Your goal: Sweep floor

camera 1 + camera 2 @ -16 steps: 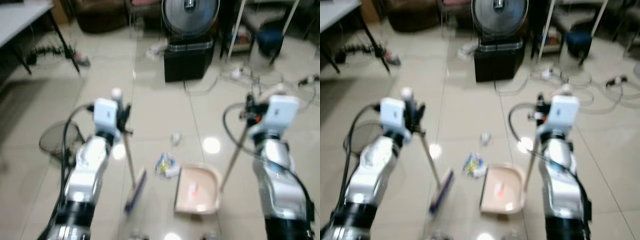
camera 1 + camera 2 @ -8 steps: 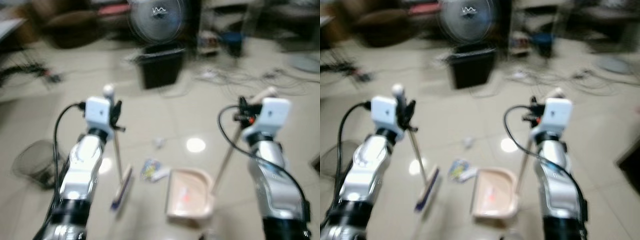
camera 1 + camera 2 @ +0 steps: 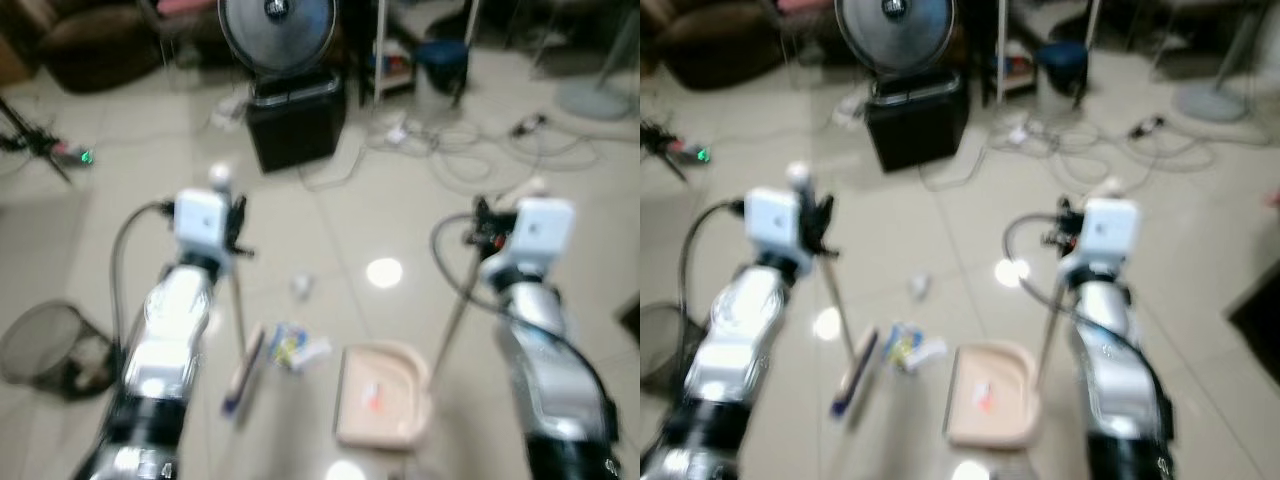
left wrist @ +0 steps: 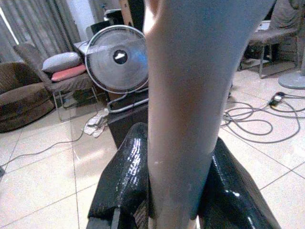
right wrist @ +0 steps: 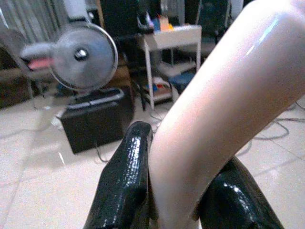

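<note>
Two tools are held, one per arm, on a pale tiled floor (image 3: 330,210). The left gripper (image 4: 171,191) is clamped around the pale handle of a broom (image 3: 243,358), whose flat head rests on the tiles just left of the dustpan. The right gripper (image 5: 176,195) is clamped on the long handle of that dustpan (image 3: 382,395), a pale pink tray sitting flat on the floor in front of the robot.

Judging by the layout, the sweeping-in step is in hand: a crumpled yellow and blue wrapper (image 3: 291,346) lies between broom head and dustpan, touching neither clearly, and a small grey scrap (image 3: 301,286) lies a little beyond the dustpan, toward a black box (image 3: 296,125) with a fan (image 3: 276,25) on it. Something small and reddish (image 3: 374,394) seems to lie inside the tray.

Next, the broom likely needs to push the wrapper toward the dustpan's open edge while the pan is held steady. The head views are blurred.
</note>
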